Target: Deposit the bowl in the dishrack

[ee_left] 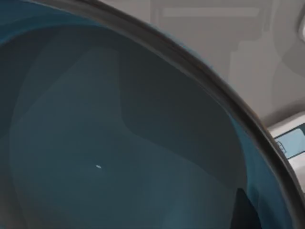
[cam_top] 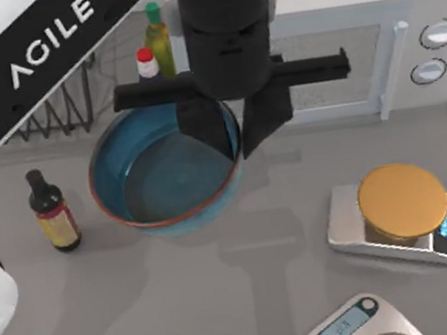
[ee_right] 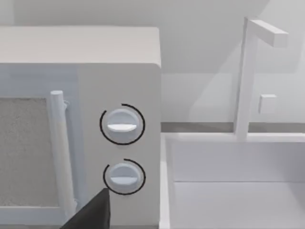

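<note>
The blue-glazed bowl [cam_top: 158,177] with its thin reddish-brown rim sits left of the table's centre. My left gripper [cam_top: 237,145] comes down from the back and straddles the bowl's right rim, one finger inside and one outside, shut on it. The left wrist view looks straight into the bowl [ee_left: 95,143], with a dark fingertip [ee_left: 245,212] at its wall. Behind my left arm, at the back left, stands the black wire dishrack [cam_top: 73,105]. My right arm is parked facing the microwave, with a dark fingertip [ee_right: 93,214] at the picture's edge.
A dark bottle [cam_top: 53,212] stands left of the bowl. A green-capped bottle [cam_top: 159,43] and a red-capped one [cam_top: 146,62] stand behind it. The white microwave [cam_top: 342,59] fills the back right. A scale with an orange-gold disc [cam_top: 401,201] and a second scale [cam_top: 354,326] sit front right.
</note>
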### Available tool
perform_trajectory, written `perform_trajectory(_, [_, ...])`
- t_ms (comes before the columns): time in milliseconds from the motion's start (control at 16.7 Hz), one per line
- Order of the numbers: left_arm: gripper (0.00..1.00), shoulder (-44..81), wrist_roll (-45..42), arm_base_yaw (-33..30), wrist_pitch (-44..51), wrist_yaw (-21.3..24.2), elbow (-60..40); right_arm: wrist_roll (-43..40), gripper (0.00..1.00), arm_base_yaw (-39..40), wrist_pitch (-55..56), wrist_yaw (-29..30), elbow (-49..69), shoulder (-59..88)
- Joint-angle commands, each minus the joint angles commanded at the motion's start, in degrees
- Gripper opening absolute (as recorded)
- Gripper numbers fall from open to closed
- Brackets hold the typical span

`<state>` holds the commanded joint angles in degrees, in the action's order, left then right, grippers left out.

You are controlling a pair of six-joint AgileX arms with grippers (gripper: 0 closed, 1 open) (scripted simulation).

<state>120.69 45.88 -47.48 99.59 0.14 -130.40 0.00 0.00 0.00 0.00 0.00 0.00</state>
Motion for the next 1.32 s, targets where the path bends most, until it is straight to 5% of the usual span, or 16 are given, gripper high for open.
perform_trajectory(300, [0.00,-0.4,-0.4,0.7,-0.7,0.0,0.3,0.0,1.00,0.0,0.0,0.0,0.0,0.0])
perform_trajectory(540, [0.00,-6.2,-4.8,8.0,-9.2,0.2,4.1,0.0,1.00,0.0,0.0,0.0,0.0,0.0])
perform_trajectory(1320, [0.00,-48.5,-35.3,47.5,-69.0,6.2,45.1,0.0,1.00,0.0,0.0,0.0,0.0,0.0])
